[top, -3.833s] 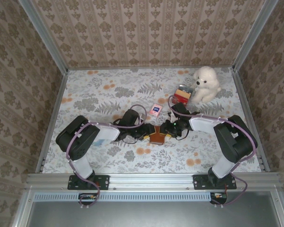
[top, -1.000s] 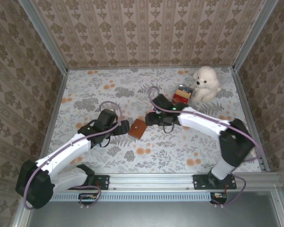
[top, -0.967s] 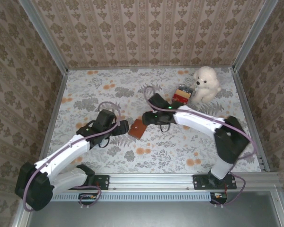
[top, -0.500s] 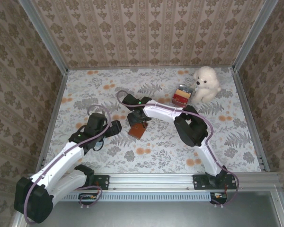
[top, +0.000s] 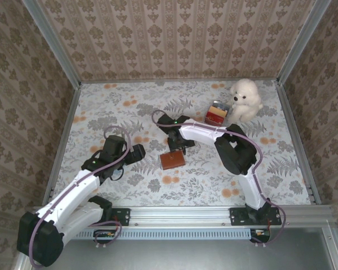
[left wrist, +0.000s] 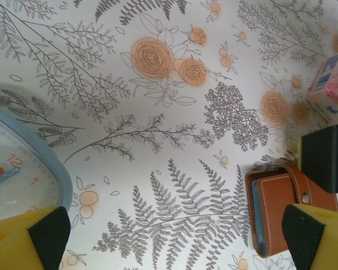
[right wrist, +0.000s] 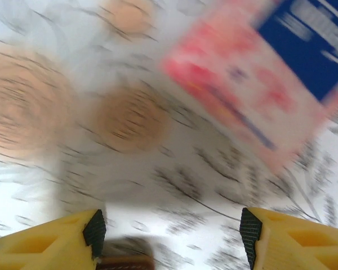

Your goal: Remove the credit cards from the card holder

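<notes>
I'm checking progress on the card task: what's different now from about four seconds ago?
The card holder, then held between both grippers, now lies free on the table, a little further left. The left gripper has drawn back leftward, open. The right gripper has swung left and hangs open over the holder's far edge. The plush dog and red box stayed put.
</notes>
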Robot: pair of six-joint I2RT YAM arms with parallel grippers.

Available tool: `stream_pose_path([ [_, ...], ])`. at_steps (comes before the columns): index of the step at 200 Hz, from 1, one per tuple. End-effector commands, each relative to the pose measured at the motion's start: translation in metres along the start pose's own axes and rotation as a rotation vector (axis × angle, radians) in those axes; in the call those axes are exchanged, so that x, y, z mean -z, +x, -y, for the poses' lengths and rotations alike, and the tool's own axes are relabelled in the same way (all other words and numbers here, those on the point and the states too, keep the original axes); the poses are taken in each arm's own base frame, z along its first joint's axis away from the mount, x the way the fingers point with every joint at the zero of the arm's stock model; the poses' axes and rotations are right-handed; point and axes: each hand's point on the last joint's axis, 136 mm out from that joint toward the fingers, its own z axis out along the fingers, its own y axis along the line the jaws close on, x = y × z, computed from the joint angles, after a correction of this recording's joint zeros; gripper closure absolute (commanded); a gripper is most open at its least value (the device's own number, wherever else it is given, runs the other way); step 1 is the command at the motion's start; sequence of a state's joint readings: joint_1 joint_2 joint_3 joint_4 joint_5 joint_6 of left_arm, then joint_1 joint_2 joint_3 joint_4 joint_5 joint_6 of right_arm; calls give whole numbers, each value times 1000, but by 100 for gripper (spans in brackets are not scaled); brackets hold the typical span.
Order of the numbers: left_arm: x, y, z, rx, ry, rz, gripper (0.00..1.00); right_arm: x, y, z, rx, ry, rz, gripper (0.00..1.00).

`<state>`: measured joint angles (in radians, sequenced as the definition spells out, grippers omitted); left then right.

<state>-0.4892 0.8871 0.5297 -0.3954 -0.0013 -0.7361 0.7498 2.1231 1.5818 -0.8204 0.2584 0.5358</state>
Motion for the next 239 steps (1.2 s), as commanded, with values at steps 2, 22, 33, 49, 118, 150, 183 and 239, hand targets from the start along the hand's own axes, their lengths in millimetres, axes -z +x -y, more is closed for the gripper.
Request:
stream_pose_path([
  [2, 2, 2, 14, 49, 82, -20, 0, 14, 20, 18, -47, -5, -34, 35],
  [22, 0, 9, 21, 88, 129, -52, 0, 18, 36, 17, -51, -59, -53, 38],
  [33, -2, 13, 24, 110, 158, -71, 0, 21, 45, 17, -48, -79, -61, 38],
  [49, -3, 20, 30, 146, 198, -100, 0, 27, 54, 10, -26, -135, -64, 38],
  [118, -12, 55, 45, 253, 296, -222, 13, 57, 69, -2, -18, -302, 0, 42],
  [150, -16, 61, 54, 251, 313, -245, 26, 74, 66, -20, 7, -444, 45, 44],
  [183, -25, 71, 67, 241, 320, -283, 30, 58, 65, -28, 30, -438, 5, 42],
  [239, -43, 88, 81, 238, 316, -337, 38, 38, 72, -34, -2, -433, -66, 44],
])
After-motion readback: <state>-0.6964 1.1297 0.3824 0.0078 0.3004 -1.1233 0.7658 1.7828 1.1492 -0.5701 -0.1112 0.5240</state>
